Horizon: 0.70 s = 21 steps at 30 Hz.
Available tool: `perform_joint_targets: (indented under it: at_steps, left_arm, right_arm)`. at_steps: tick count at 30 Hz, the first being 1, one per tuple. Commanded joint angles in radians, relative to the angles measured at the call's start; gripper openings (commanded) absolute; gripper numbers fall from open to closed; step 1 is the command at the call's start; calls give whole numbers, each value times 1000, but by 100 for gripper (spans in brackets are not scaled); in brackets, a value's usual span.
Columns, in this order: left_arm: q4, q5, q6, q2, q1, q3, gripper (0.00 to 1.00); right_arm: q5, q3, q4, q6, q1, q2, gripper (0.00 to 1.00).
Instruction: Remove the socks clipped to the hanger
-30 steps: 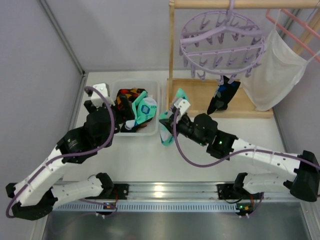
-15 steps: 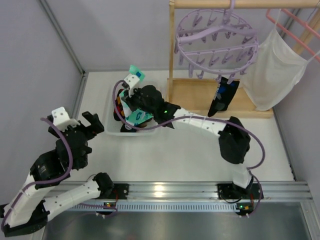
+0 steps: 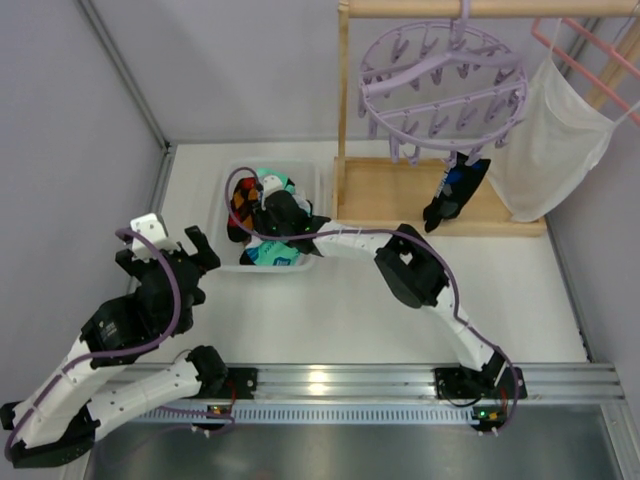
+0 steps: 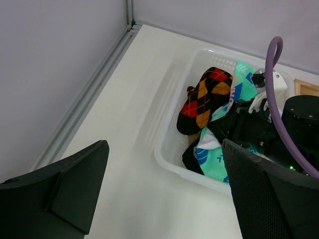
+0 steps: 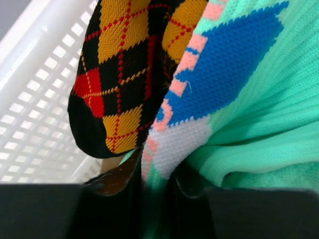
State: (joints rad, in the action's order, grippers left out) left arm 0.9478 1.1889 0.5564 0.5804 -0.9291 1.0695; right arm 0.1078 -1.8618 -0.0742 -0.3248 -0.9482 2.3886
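Note:
The lavender hanger (image 3: 445, 80) hangs from the wooden rack with one navy-black sock (image 3: 455, 195) still clipped under its right side. My right gripper (image 3: 272, 203) is down inside the white basket (image 3: 312, 262) and opening around a mint-teal sock (image 5: 239, 124); the sock is still between the jaws of that gripper (image 5: 157, 184). A black, yellow and red argyle sock (image 5: 124, 64) lies beside it; it also shows in the left wrist view (image 4: 204, 99). My left gripper (image 4: 164, 199) is open and empty, above the table left of the basket (image 4: 172, 149); it also shows in the top view (image 3: 170, 250).
The wooden rack (image 3: 400, 190) stands behind and to the right of the basket. A white mesh bag (image 3: 555, 140) and a pink wire hanger (image 3: 590, 60) hang at the right. Grey walls close in the left and back.
My right gripper carried the mint-teal sock from beside the basket over it and down into it. My left arm pulled back from the basket to the left. The hanger swayed.

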Motion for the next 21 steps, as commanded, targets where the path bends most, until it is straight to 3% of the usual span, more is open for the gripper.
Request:
perform_joint_targets:
  at_steps: [1, 3, 7, 12, 14, 19, 20, 21]
  left_arm:
    - [2, -5, 11, -2, 4, -6, 98]
    - [2, -8, 16, -8, 4, -6, 98]
    - [2, -15, 20, -17, 4, -8, 99]
    - [0, -35, 28, -19, 6, -5, 98]
    - [-3, -46, 31, -16, 7, -2, 99]
    - [-3, -84, 36, 2, 6, 9, 99]
    - [-4, -97, 37, 10, 6, 13, 99]
    - [-3, -109, 39, 15, 6, 17, 99]
  right_arm:
    - [-22, 12, -1, -46, -4, -81, 28]
    - [-23, 33, -9, -39, -6, -153, 33]
    - [-28, 79, 4, -10, -6, -270, 61]
    - [-11, 150, 36, 45, 0, -452, 80]
    - [4, 205, 48, 61, 11, -543, 99]
    - [29, 501, 14, 79, 52, -777, 99]
    - [44, 559, 7, 84, 61, -886, 100]
    - [64, 685, -2, 87, 63, -942, 99]
